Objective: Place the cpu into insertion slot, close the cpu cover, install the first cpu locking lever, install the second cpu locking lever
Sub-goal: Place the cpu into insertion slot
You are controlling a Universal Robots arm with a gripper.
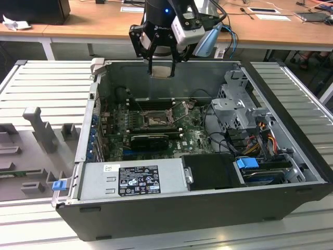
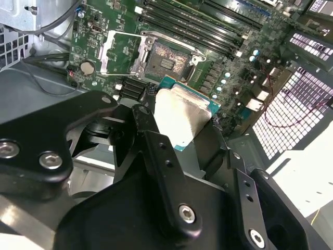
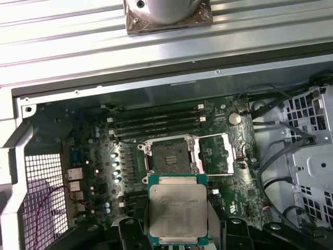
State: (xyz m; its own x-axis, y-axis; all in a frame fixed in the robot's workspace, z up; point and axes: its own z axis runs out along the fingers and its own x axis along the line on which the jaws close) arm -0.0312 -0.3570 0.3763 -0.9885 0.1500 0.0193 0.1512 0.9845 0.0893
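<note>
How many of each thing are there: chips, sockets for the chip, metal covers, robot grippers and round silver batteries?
cpu: 1
insertion slot: 1
cpu cover: 1
gripper: 1
round silver battery: 1
Total: 5

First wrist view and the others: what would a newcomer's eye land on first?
The silver-topped cpu, gripped by the pincer above the open computer case, stands out at once. Below it, on the green motherboard, lies the bare insertion slot, with the cpu cover swung open beside it.
</note>
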